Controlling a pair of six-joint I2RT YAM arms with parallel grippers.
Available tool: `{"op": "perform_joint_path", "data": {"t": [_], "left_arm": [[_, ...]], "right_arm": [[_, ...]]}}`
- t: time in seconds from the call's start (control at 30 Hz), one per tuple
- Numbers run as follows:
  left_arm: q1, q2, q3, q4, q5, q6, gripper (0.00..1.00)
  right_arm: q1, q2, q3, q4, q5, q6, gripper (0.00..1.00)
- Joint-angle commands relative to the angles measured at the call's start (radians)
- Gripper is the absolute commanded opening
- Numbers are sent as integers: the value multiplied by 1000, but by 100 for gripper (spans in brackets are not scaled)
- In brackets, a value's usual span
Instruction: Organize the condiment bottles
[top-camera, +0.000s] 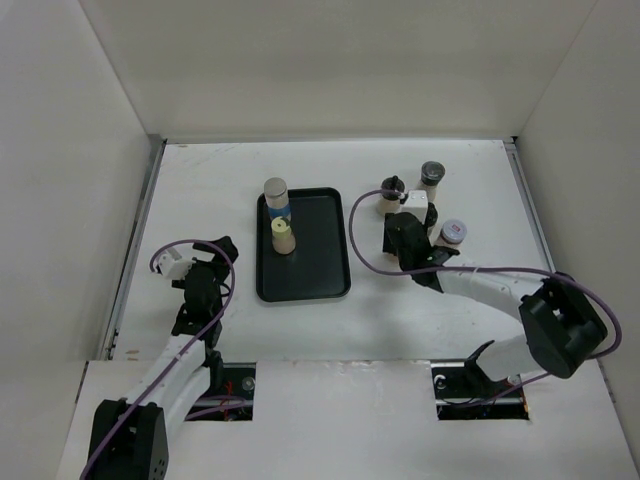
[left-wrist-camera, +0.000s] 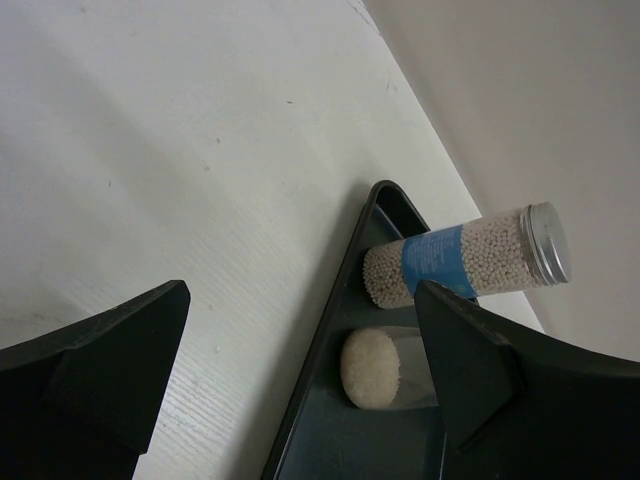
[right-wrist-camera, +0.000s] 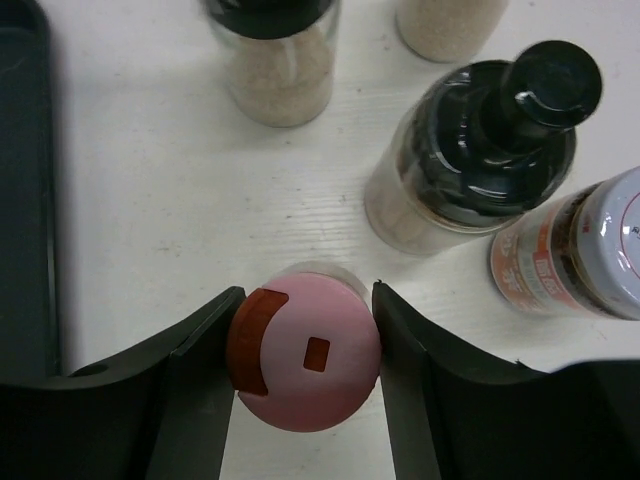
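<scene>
My right gripper (right-wrist-camera: 305, 340) is shut on a pink-capped bottle (right-wrist-camera: 305, 355) held above the white table, a finger touching each side of the cap. In the top view this gripper (top-camera: 403, 238) covers that bottle. Beside it stand a black-lidded jar (right-wrist-camera: 270, 50), a clear bottle with a black cap (right-wrist-camera: 480, 150) and a red-labelled bottle (right-wrist-camera: 575, 250). The blue-labelled bottle (top-camera: 276, 198) and a cream-capped bottle (top-camera: 283, 237) stand on the black tray (top-camera: 325, 260). My left gripper (top-camera: 215, 255) is open and empty, left of the tray.
The tray's left rim (left-wrist-camera: 330, 340) lies just ahead of my left gripper (left-wrist-camera: 300, 380), with the blue-labelled bottle (left-wrist-camera: 470, 260) and the cream bottle (left-wrist-camera: 372, 368) behind it. White walls enclose the table on three sides. A purple cable (top-camera: 355, 235) loops near my right wrist.
</scene>
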Motion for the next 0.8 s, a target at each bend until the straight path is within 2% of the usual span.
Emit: {"op": "perform_joint_path", "data": {"t": [0.0, 0.13, 0.3, 0.5, 0.67, 0.77], "left_arm": [[-4, -12, 8, 40, 1, 8, 100], [-12, 2, 14, 40, 6, 8, 100], [-7, 14, 16, 46, 6, 10, 100], [7, -41, 0, 37, -8, 17, 100], [10, -43, 3, 34, 4, 17, 100], [10, -30, 5, 34, 6, 14, 100]], "right_arm": [[85, -69, 62, 69, 70, -57, 44], [210, -94, 123, 78, -11, -51, 43], [358, 88, 264, 157, -128, -17, 44], [451, 320, 446, 193, -192, -39, 46], [487, 434, 505, 187, -200, -50, 48], [497, 472, 510, 184, -203, -42, 58]]}}
